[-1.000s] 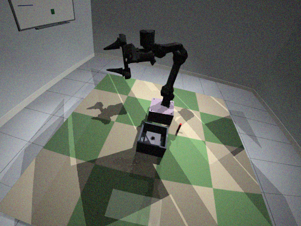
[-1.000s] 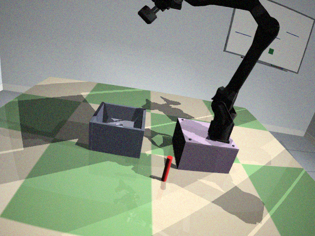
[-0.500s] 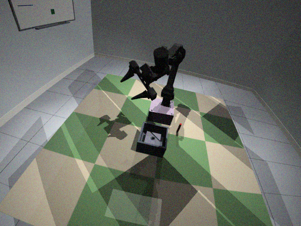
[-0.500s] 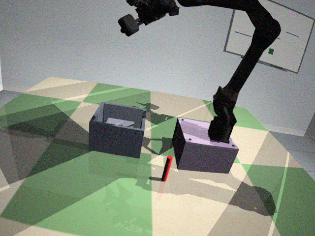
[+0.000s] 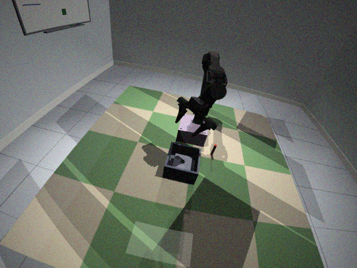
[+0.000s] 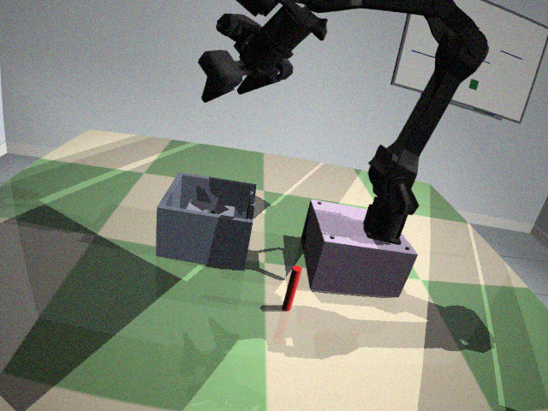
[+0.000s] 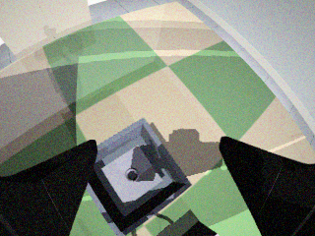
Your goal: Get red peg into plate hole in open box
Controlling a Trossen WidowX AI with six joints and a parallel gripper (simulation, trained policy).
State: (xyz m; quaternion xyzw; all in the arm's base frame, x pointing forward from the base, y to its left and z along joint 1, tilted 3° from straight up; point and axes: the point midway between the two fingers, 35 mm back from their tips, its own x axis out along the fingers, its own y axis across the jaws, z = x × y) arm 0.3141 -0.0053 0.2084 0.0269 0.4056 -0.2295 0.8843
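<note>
The slim red cylindrical peg [image 5: 213, 149] [image 6: 292, 288] stands on end on the green-and-tan checkered mat [image 5: 149, 184] [image 6: 345, 384] [image 7: 123, 105], beside the pale lilac block-shaped pedestal [image 5: 191, 137] [image 6: 360, 271] and apart from the open grey square-walled box [image 5: 181, 176] [image 6: 201, 236] [image 7: 179, 189]. I can't find it in my wrist view. Upright like that, it offers its sides to a grip from above and already has the attitude it would need for the hole, so I judge a straight pinch near its top would spare me any turning.

My black two-fingered gripper [image 5: 185, 128] [image 6: 222, 98] [image 7: 159, 145] is spread wide with nothing between its fingers, high above the mat. That spread suits a coming approach, but the wrist view frames the box rather than the peg, so I'd swing over toward the peg before going down.

The box is open at the top, and the light plate [image 5: 187, 162] [image 6: 225, 210] [image 7: 118, 179] on its floor has a round dark-rimmed hole [image 7: 131, 174], leaving only a downward way in. The walls look close enough that wide fingers could knock them. Brushing the narrow peg off-centre could tip it. The pick, I judge, is still to be made.
</note>
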